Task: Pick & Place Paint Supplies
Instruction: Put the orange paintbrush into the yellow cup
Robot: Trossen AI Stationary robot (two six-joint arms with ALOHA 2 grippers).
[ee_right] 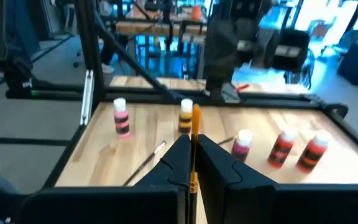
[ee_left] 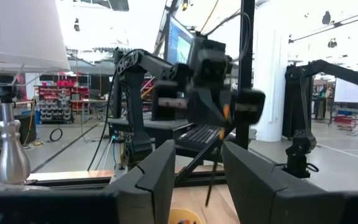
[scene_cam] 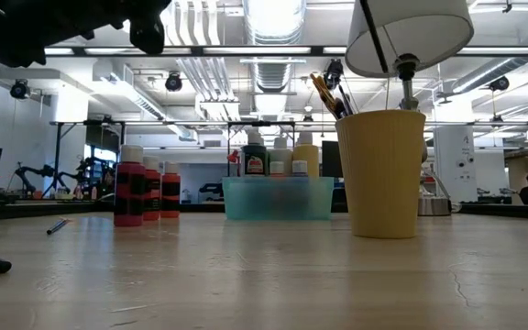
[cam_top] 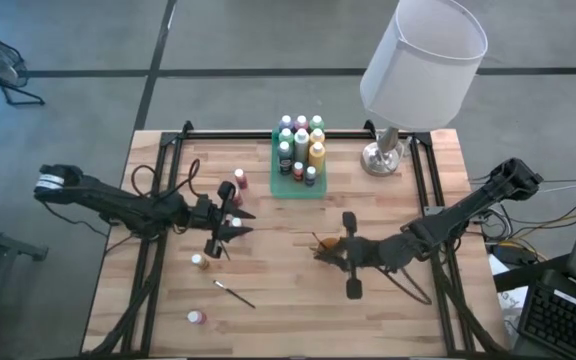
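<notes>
- two arms over the table (cam_top: 298, 300).
- right tool (ee_right: 193, 163) pinches a paintbrush (ee_right: 195, 121) above the yellow cup (scene_cam: 381, 172).
- left tool (ee_left: 197, 163) half open, holding nothing.

**Wood, plastic and polished metal**

The counter (cam_top: 298, 300) is pale planked wood — matt, with visible grain. The tray (scene_cam: 278, 198) looks like translucent green plastic, the cup (scene_cam: 381, 174) ribbed matt plastic. The lamp base (cam_top: 380, 157) is shiny metal under a smooth white fabric-like shade (cam_top: 423, 62). The paint bottles (scene_cam: 145, 186) appear glossy plastic.
</notes>
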